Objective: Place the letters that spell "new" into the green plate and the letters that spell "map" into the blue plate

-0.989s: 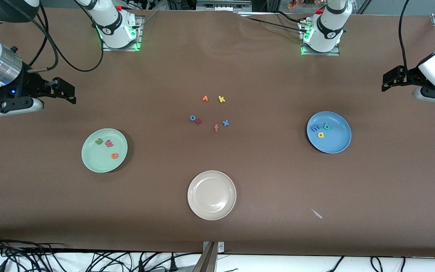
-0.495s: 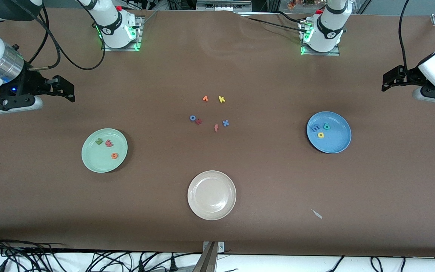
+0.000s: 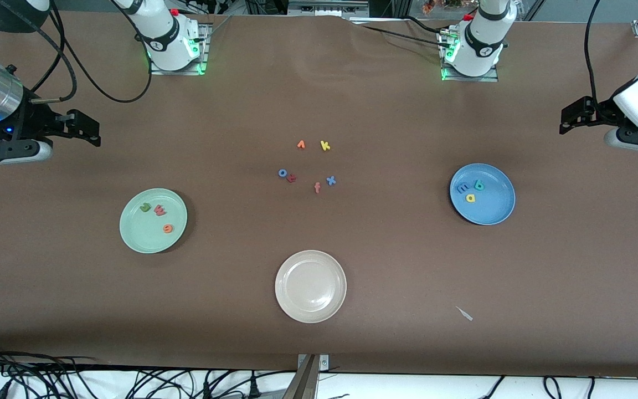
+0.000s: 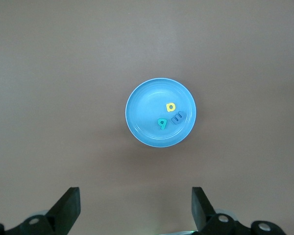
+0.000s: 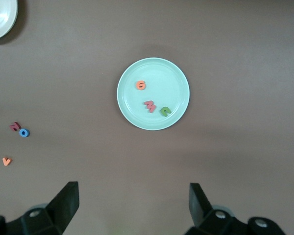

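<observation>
Front view shows the green plate (image 3: pixel 153 220) holding the letters that spell "new" (image 3: pixel 157 213), below the right gripper (image 3: pixel 87 128), spread and empty. The blue plate (image 3: pixel 482 194) holding the letters that spell "map" (image 3: pixel 471 190) lies below the left gripper (image 3: pixel 572 117), also spread above the bench (image 3: pixel 319 343).

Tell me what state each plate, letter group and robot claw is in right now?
green plate: holds n, w and e.
blue plate: holds m, p and a.
cream plate: bare.
six leftover letters: loose on the table.
left gripper: open, holding nothing, above the table.
right gripper: open, holding nothing, above the table.
</observation>
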